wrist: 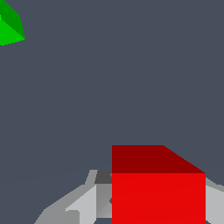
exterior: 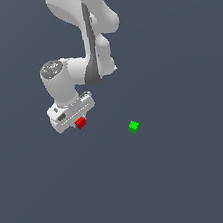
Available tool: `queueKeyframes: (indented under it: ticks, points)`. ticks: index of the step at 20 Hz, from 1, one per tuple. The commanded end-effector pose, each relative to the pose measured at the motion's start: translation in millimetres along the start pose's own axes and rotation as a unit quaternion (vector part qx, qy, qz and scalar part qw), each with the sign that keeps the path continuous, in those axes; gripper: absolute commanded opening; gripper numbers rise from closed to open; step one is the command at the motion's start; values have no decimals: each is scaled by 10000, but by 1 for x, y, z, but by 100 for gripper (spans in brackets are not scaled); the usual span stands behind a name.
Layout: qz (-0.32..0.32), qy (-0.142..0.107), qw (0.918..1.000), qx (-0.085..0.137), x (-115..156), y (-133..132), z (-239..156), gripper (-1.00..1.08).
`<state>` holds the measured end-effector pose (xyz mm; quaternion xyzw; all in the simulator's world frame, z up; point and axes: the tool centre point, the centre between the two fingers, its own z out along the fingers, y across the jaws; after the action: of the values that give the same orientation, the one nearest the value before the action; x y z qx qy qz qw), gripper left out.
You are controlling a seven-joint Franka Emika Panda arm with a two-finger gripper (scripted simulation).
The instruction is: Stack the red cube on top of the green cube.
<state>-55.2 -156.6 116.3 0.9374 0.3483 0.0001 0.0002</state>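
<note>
Grey matte worktop point(exterior: 195, 182), plain, nothing seen between the cubes | red cube point(exterior: 80, 122) gripped by the white pincer point(exterior: 77, 123), flat-faced, sharp-edged | green cube point(exterior: 133, 126) set well apart toward the exterior view's right

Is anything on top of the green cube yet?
No. The green cube has a bare top in the exterior view. The red cube sits apart, at the gripper; the fingers clamp it.
</note>
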Motion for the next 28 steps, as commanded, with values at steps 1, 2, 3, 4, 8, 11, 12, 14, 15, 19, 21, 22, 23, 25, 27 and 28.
queueKeyframes:
  ticks: [1,2,3,4,8,11,12,14,15,19,21,22,23,25,27,28]
  points:
    - [-7,2,10000,-1,7,-7,2,-100]
    - [-7,2,10000,-1,11,-11,3,-100]
    - [-7,2,10000,-1,15,-16,4,-100]
    - [-7,2,10000,-1,19,-21,6,-100]
    - [-8,3,10000,1,42,-46,13,-100]
    - [-8,3,10000,1,63,-69,19,-100]
    - [-8,3,10000,1,71,-77,22,-100]
    - [-8,3,10000,1,88,-96,27,-100]
    - [-8,3,10000,1,97,-105,30,-100]
    - [-7,4,10000,4,127,-136,39,-100]
    - [-7,4,10000,4,139,-148,42,-100]
    - [-7,4,10000,4,145,-154,44,-100]
    - [-7,4,10000,4,150,-159,46,-100]
    - [-5,2,10000,3,159,-167,48,-100]
    - [-5,2,10000,3,166,-174,51,-100]
    - [-5,2,10000,3,169,-177,51,-100]
